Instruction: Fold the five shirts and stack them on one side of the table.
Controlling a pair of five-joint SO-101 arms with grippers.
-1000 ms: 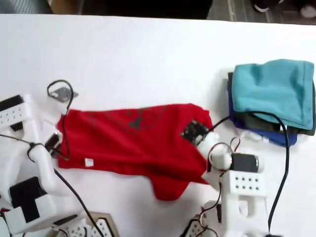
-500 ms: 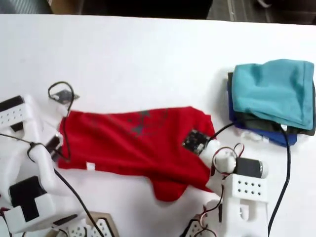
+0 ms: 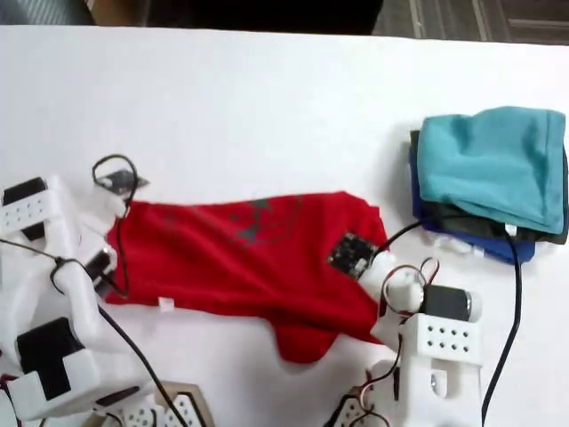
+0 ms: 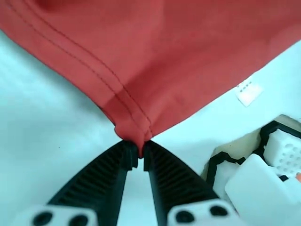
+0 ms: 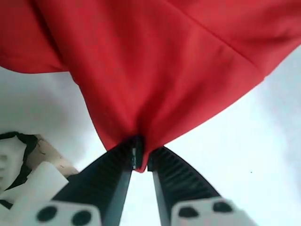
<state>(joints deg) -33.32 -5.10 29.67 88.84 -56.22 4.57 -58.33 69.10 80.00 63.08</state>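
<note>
The red shirt (image 3: 240,258) lies on the white counter (image 3: 267,98) with its long axis running side to side in front of the two arms, one end at each. The left pincer (image 4: 139,157) is pressed together on a hemmed corner of the cloth, and the right pincer (image 5: 141,160) is likewise nipped on a gathered fold at the opposite end, so the garment spans the gap between them. One sleeve (image 3: 307,342) trails toward the arms' side of the counter, nearer the right arm. The stack of folded shirts (image 3: 489,178), teal on top, sits well apart from the shirt's middle, just past its right-hand end, so the right arm is the nearer one to it. Beyond the shirt the counter is bare white up to its far edge, with dark floor behind.
</note>
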